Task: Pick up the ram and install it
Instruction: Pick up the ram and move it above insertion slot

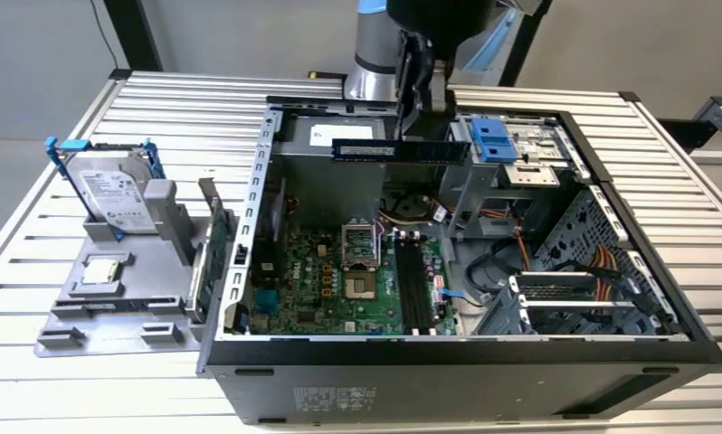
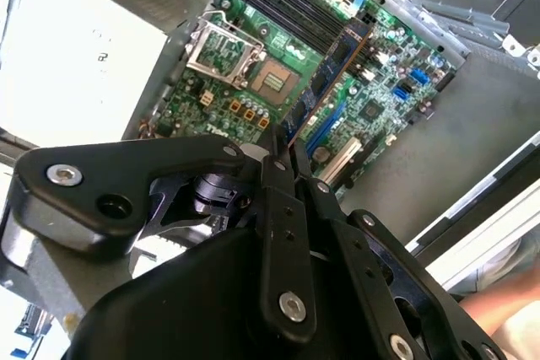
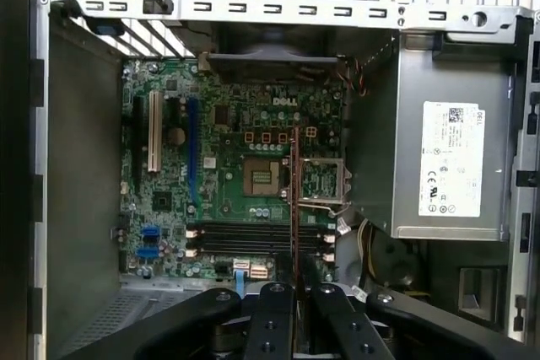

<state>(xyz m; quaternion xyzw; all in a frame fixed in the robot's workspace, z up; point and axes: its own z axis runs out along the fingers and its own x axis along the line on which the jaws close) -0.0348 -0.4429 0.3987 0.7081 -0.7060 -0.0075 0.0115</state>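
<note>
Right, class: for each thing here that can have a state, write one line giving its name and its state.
gripper, shut on the ram
ram, held over the motherboard, not in a slot
computer case, on its side, side panel off
memory slots, empty
CPU socket, load plate flipped open
hard drive, standing upright outside the case

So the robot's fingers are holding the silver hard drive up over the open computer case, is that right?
No. The fingers hold the ram, a thin stick, up over the open computer case, as the exterior view shows. The silver hard drive stands in its blue frame outside the case, at that view's left.
</note>
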